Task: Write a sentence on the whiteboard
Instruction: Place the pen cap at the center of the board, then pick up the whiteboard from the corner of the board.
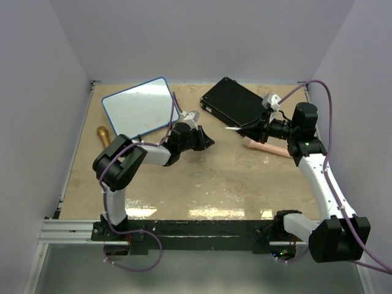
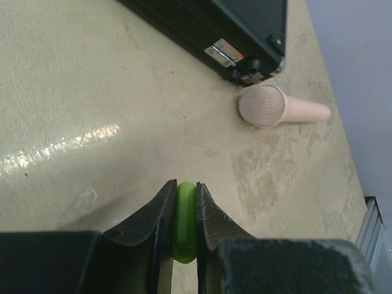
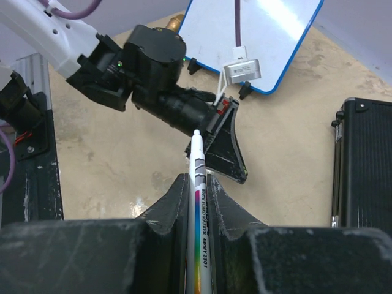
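Whiteboard (image 1: 138,107) lies flat at the far left of the table (image 1: 202,184), skewed. Its surface reads plain white with glare. The left arm's purple cable (image 1: 176,105) passes over its right edge.

Left gripper (image 2: 185,191) is closed on a small green cap (image 2: 185,226). The cap's lower end is visible between the fingers.

Right gripper (image 3: 197,184) is clamped on a whiteboard marker (image 3: 199,226), white tip forward, aimed toward the left gripper. The barrel runs off the bottom edge and its print is only partly legible.

Neither gripper touches the board.

Black case (image 1: 236,101) sits far centre-right, cropped in both wrist views. Pink microphone (image 2: 275,107) lies just beside the case's corner, partly behind the right arm from above. Gold microphone (image 1: 103,135) lies left of the board, mostly hidden in the right wrist view.
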